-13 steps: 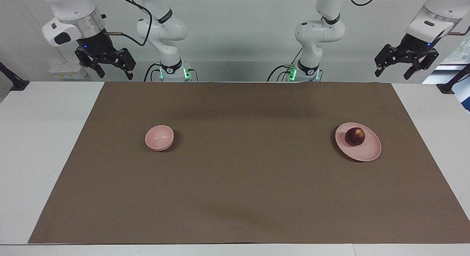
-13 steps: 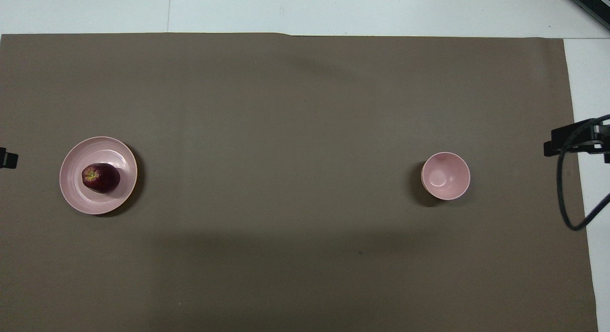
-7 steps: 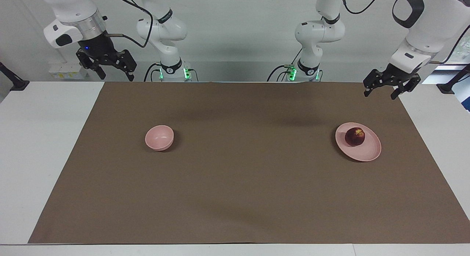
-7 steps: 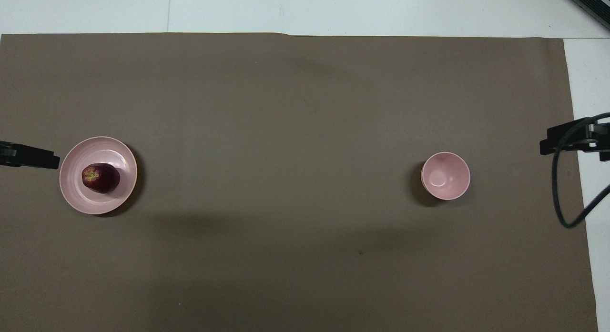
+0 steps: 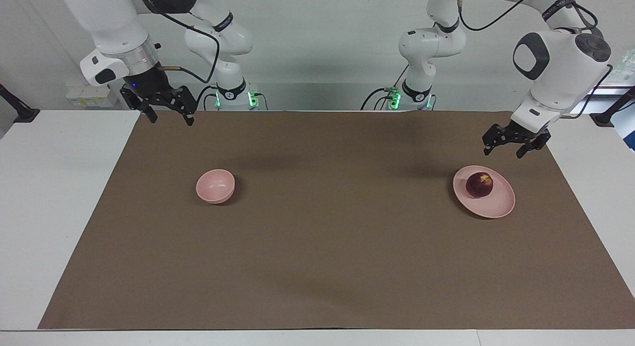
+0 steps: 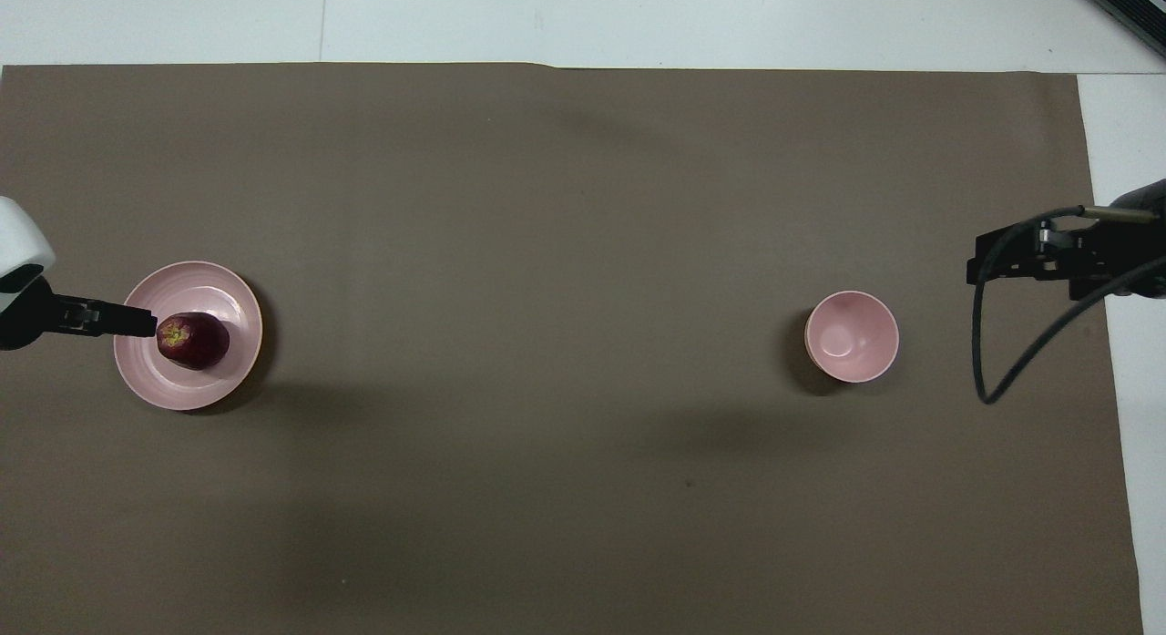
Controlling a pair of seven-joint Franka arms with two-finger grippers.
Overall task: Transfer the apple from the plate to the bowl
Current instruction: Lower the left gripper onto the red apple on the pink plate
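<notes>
The dark red apple [image 5: 479,184] lies on the pale pink plate [image 5: 496,205] toward the left arm's end of the table; both also show in the overhead view, apple [image 6: 193,341] on plate [image 6: 187,391]. The small pink bowl [image 5: 215,186] stands empty toward the right arm's end and also shows from above [image 6: 852,336]. My left gripper [image 5: 502,151] is open and empty in the air over the plate's rim, apart from the apple; from above it [image 6: 144,323] overlaps the rim. My right gripper [image 5: 169,119] is open and empty, raised over the mat's right edge.
A brown mat [image 5: 317,266] covers most of the white table [image 5: 54,197]; the plate and bowl stand on it. A black cable [image 6: 1011,362] hangs from the right arm near the bowl in the overhead view.
The left gripper has come down and in from beside the table to over the plate's rim. The right gripper has come lower and moved in over the mat's right edge. Apple, plate and bowl have not moved.
</notes>
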